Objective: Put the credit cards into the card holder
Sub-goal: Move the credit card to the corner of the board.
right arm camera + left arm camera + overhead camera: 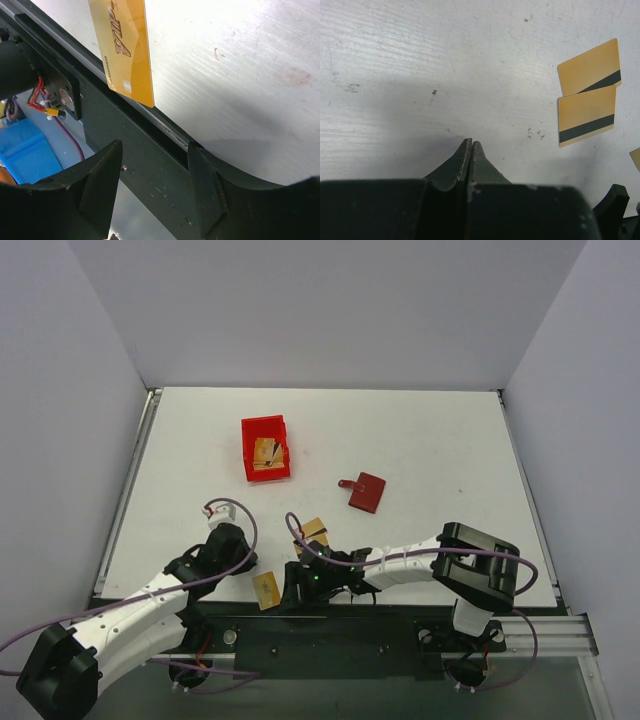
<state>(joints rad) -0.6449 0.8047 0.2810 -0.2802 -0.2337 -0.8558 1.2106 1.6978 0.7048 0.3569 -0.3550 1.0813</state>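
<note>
Dark red and folded shut as far as we can tell, the holder (pixel 367 492) lies alone mid-counter, with no card in it or touching it. Gold cards (pixel 314 531), a pair with dark stripes, lie nearer the front, well apart from it. A lone card (pixel 125 45) sits at the front edge of the counter (pixel 430 430), and more rest in the red bin (pixel 248 455). Our right hand (pixel 155 150) hangs open and empty just short of that lone card. Our left hand (pixel 471 146) is pinched closed on nothing, near the pair. We judge the task under way: the holder wants opening, and every card we see is left to load.
</note>
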